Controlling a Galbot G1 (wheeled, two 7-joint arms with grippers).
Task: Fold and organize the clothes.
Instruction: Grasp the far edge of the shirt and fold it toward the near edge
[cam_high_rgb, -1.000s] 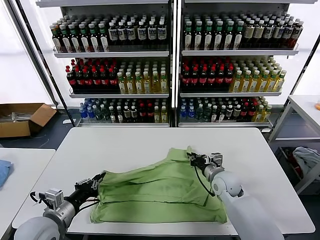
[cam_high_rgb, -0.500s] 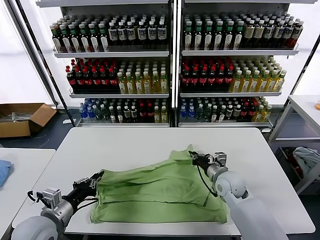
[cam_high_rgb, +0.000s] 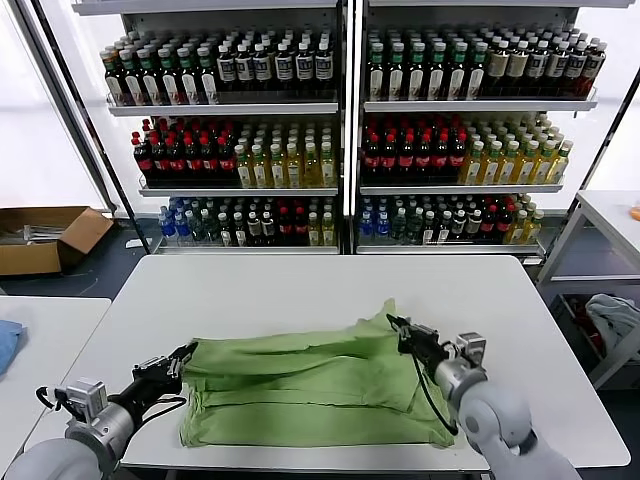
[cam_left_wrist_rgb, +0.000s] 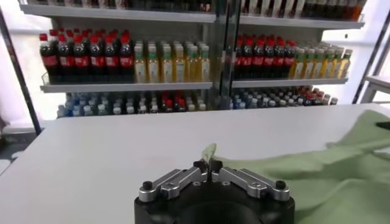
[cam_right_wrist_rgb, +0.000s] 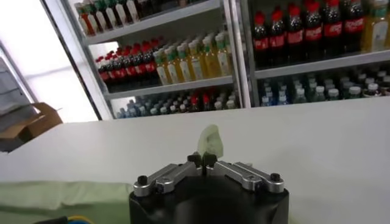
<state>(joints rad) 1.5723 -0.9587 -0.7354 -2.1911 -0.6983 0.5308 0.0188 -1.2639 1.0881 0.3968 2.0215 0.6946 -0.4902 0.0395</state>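
Over the last second the right arm has lifted its corner of the shirt (cam_high_rgb: 310, 390), while the left arm has barely moved. The far edge is now held higher off the table. That reads as a fold of the far half onto the near half, well along but not yet laid down, since both corners are still held.

The left gripper (cam_high_rgb: 180, 357) sits at the shirt's left end, its fingers pressed together on a small tab of green cloth, as the left wrist view shows (cam_left_wrist_rgb: 208, 164). The right gripper (cam_high_rgb: 402, 330) is at the far right corner, likewise pinching a peak of fabric (cam_right_wrist_rgb: 203, 159).

The shirt lies on the near half of the white table (cam_high_rgb: 300, 290), plain side up. Its long axis runs left to right, roughly parallel to the near table edge.
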